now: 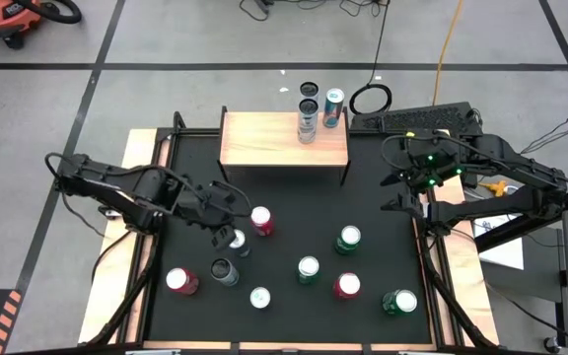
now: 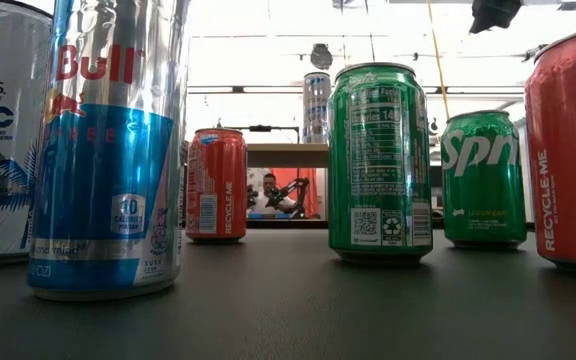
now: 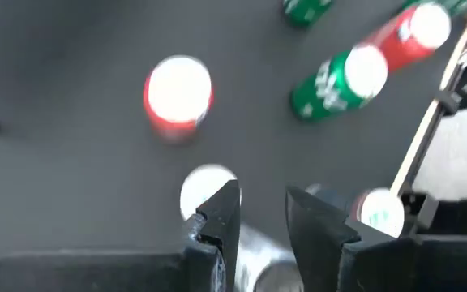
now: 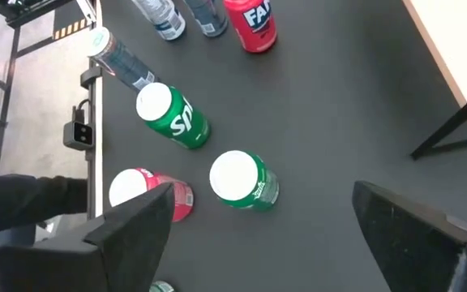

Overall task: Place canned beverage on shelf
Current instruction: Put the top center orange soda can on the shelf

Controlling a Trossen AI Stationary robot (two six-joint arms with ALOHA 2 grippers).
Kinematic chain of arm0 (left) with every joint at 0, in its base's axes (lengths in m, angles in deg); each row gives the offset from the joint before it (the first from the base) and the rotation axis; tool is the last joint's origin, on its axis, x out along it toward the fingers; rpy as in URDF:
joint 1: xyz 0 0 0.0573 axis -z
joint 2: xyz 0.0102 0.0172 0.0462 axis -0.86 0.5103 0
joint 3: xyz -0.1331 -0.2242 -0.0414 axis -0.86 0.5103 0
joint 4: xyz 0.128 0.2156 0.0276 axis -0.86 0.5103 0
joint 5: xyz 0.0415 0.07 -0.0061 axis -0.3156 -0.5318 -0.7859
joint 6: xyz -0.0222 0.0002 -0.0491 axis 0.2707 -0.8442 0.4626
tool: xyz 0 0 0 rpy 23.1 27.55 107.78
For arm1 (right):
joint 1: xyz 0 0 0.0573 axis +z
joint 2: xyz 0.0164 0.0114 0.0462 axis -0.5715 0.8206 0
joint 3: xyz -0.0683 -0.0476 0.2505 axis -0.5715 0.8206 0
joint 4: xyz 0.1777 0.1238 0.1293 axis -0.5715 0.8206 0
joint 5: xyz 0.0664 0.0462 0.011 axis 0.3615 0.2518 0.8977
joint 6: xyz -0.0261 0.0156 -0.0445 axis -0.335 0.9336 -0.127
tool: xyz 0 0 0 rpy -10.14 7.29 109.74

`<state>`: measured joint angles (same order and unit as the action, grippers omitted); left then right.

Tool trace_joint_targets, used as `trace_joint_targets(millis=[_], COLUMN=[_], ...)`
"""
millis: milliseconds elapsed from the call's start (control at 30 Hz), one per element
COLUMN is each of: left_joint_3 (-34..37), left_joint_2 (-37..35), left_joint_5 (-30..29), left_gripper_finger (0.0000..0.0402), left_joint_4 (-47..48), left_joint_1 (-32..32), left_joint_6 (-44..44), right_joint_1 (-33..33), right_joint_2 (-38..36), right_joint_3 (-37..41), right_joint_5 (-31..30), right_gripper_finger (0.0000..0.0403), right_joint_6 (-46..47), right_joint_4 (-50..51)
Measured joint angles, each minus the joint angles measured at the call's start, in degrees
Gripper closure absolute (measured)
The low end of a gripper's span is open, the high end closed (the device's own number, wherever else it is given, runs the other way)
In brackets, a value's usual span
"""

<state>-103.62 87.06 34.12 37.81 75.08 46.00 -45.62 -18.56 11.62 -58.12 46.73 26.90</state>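
Black tabletop holds scattered upright cans, with the shelf at the far edge already carrying two slim cans – a third teal can stands beside them at its back edge. Left gripper hangs directly above a slim silver can, fingers narrowly parted and not visibly clamping it; the can's long axis is vertical, so a straight descent should seat it. Right gripper waits wide open and empty near the right edge – the left arm is clearly nearer.
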Motion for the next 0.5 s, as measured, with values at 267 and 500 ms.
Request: trace_joint_targets(millis=[267,500], left_joint_3=[0.0,0.0], left_joint_2=[0.0,0.0], left_joint_5=[3.5,3.3], left_gripper_finger=[0.0300,0.0300], left_joint_4=[6.2,6.0], left_joint_1=[2.9,4.3], left_joint_6=[8.1,10.8], right_joint_1=[0.0,0.0], right_joint_2=[0.0,-0.3], right_joint_3=[0.0,0.0], right_joint_5=[-1.7,-1.7], right_gripper_finger=[0.0046,0.0046], right_joint_6=[-0.8,0.7], right_joint_4=[-0.2,0.0])
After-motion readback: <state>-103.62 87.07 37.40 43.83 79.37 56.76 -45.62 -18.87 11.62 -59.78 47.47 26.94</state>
